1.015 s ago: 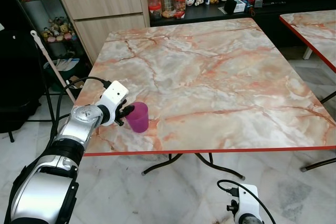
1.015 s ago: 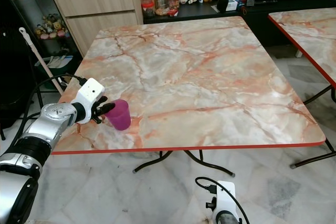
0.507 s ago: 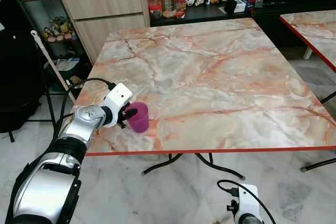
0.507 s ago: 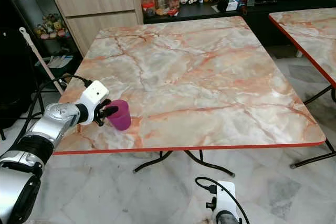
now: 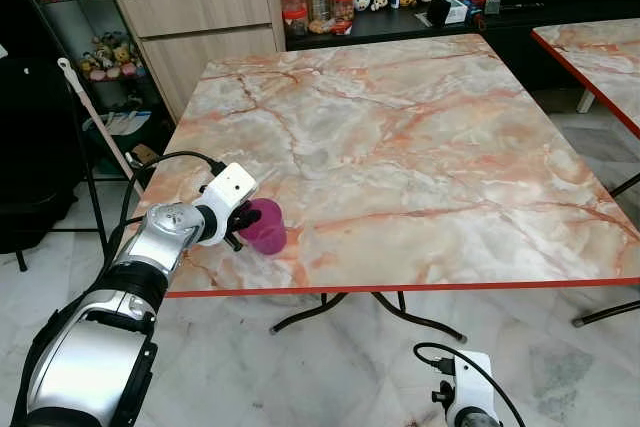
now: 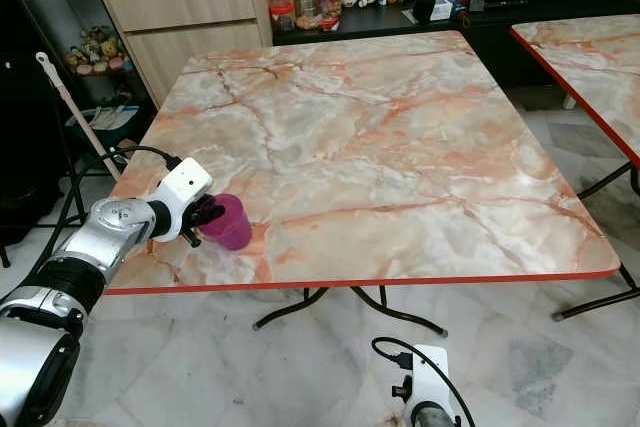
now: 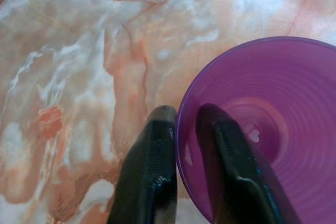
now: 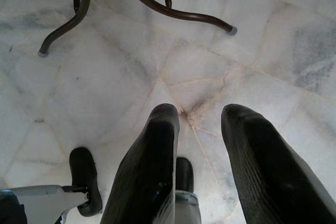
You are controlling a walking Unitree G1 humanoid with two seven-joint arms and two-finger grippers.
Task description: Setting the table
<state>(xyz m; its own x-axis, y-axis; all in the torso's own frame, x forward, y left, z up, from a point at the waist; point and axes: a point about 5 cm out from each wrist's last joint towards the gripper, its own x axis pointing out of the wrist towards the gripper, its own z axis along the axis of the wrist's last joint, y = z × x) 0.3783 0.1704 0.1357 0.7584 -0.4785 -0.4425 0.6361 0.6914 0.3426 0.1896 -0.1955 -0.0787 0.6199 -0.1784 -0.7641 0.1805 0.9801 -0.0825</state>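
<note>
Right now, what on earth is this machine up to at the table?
It is setting the table. Its left end effector grips a purple cup by the rim, one finger inside and one outside, at the near left corner of the marble-patterned table. The cup looks tilted rather than upright. The right end effector hangs idle below the table edge, over the tiled floor, fingers apart.

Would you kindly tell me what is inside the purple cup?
One finger of the left tool is inside the purple cup, pinching its wall. Otherwise its ridged bottom looks empty; that finger covers part.
</note>
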